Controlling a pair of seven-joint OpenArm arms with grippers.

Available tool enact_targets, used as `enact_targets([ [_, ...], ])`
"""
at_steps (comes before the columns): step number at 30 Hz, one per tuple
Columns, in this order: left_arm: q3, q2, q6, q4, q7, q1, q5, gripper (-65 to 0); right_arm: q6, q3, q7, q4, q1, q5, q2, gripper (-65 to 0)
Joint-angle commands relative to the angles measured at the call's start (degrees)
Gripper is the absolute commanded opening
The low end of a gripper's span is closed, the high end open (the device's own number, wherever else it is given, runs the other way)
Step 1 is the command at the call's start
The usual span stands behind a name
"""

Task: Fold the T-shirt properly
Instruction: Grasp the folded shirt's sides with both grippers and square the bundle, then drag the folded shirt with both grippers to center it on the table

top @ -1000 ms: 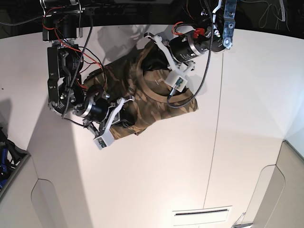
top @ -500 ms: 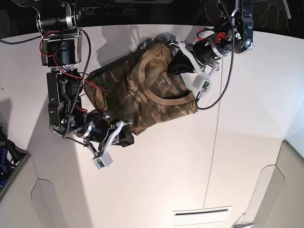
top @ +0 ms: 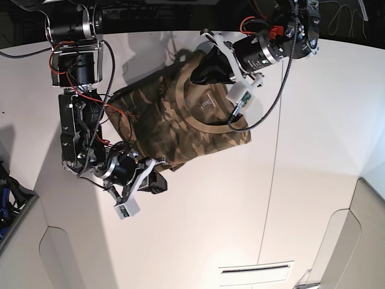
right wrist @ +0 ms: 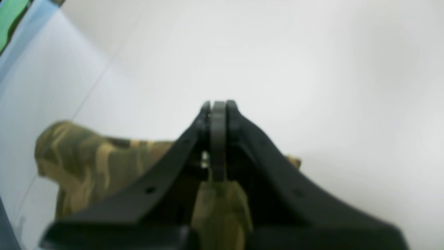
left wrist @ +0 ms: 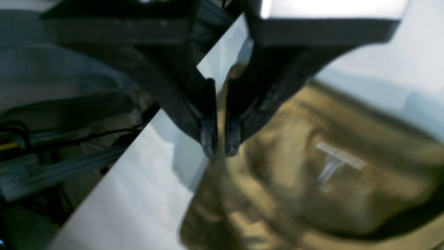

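With the T-shirt (top: 180, 117) bunched at the table's (top: 240, 211) far side, the left gripper (left wrist: 218, 146) is shut and empty above it while the right gripper (right wrist: 218, 114) is clamped tight, seemingly empty, so I'd spread the cloth flat before creasing.

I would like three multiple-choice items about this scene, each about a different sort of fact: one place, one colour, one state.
1. Where does the camouflage-print cloth T-shirt lie?
A. on the white table, between the two arms
B. on the floor
C. inside a box

2. What colour is the ribbed collar?
A. bright red
B. olive-tan
C. blue

3. How does the right gripper stand?
A. wide open
B. shut, with nothing between its tips
C. clamped on a cup

Answers:
1. A, the base view shows it spread on the tabletop.
2. B, the curved band is tan.
3. B, its wrist view shows the tips pressed together over bare table, the shirt behind them.
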State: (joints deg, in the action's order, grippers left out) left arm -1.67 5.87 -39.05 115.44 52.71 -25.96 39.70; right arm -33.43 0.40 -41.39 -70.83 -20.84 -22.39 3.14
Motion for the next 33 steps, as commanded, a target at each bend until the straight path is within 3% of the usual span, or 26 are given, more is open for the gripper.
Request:
enact_targets([
  [1, -1.03, 0.00, -0.95, 0.70, -1.09, 0.09, 0.90, -60.5, -0.22, 0.11, 1.31, -0.24, -1.51, -0.52, 0.00, -65.0],
  [10, -5.44, -0.02, -0.85, -2.34, -6.34, 0.22, -4.87, -60.5, -0.24, 0.11, 1.31, 7.28, -1.49, -0.52, 0.00, -65.0],
  [18, -5.42, -0.13, -0.61, -12.07, -6.27, 4.15, -5.01, -60.5, -0.24, 0.11, 1.31, 10.80, -1.20, -0.52, 0.04, -65.0],
  [21, -5.29, -0.13, -0.59, -13.44, -6.21, 5.57, -7.93, -60.5, -0.24, 0.11, 0.85, 10.78, -1.20, -0.50, 0.07, -65.0],
  [27, 0.20, -0.13, 1.77, -13.57, -6.23, 6.32, -10.45, -60.5, -0.24, 0.11, -2.84, 10.78, -1.18, -0.55, 0.42, -65.0],
  [33, 7.41, -0.11, 1.86, -13.64, -6.21, 8.07, -10.43, -60.5, -0.26, 0.11, -5.38, 10.78, -1.16, -4.50, 4.37, -65.0],
])
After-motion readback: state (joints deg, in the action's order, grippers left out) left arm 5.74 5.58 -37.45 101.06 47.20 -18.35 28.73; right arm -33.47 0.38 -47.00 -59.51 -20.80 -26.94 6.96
